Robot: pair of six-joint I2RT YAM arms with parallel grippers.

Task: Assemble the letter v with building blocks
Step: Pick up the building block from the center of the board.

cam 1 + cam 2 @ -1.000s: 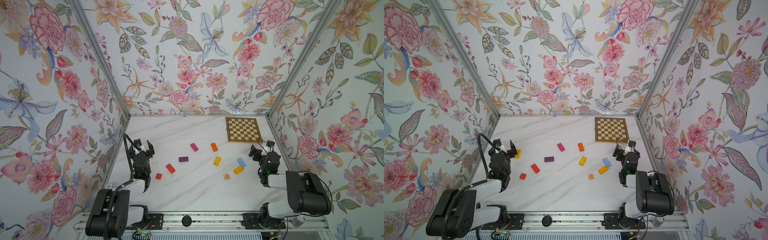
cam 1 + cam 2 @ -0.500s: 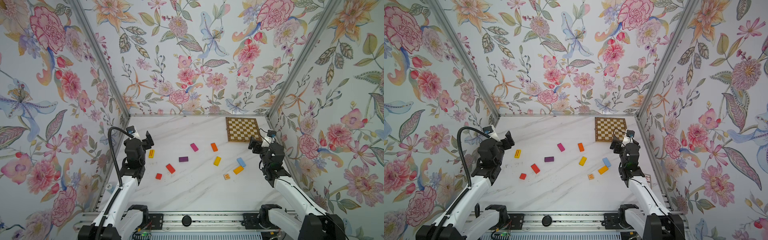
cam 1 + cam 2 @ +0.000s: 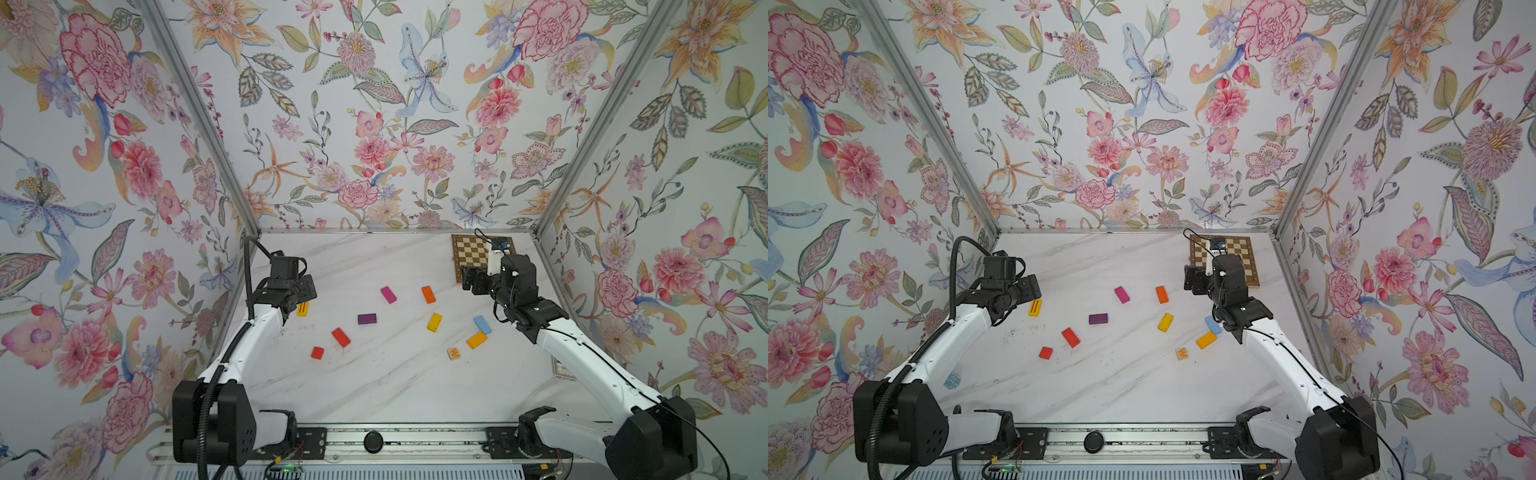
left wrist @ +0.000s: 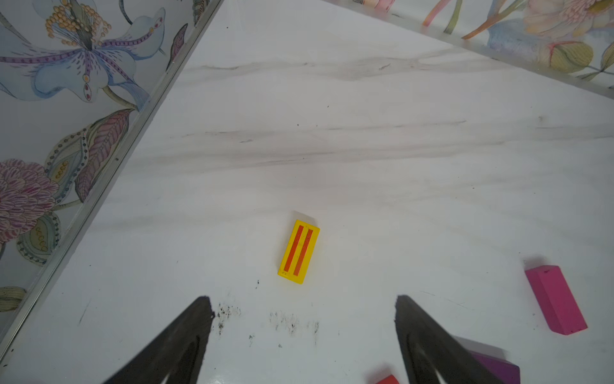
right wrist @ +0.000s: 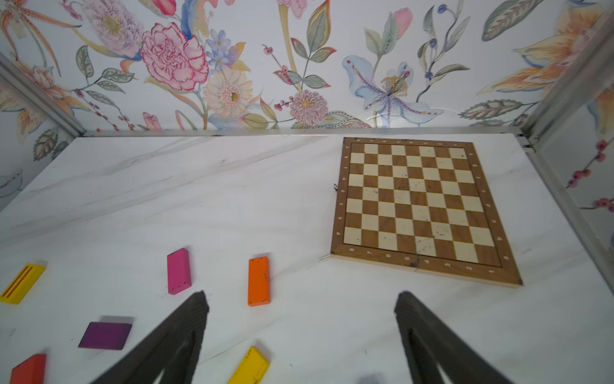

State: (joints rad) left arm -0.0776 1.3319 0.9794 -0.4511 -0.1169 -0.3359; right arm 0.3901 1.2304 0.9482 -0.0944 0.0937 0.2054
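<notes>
I record both hands empty, jaws apart: left gripper [image 4: 304, 306] poised with the yellow striped block [image 4: 299, 251] just ahead and centred, likely my first pick; right gripper [image 5: 300, 299] just short of the orange block [image 5: 258, 281]; the building blocks [image 3: 367, 318] lie scattered, no letter v begun.

Brown-and-cream chessboard [image 5: 415, 206] lying flat in the far right corner of the white table [image 3: 395, 382]. Flowery walls [image 3: 374, 104] all around.

The surface [image 4: 365, 166] looks like glossy white marble; the chessboard [image 5: 415, 199] is scuffed, grained wood; the orange block [image 5: 258, 281] is smooth, matt-painted.
</notes>
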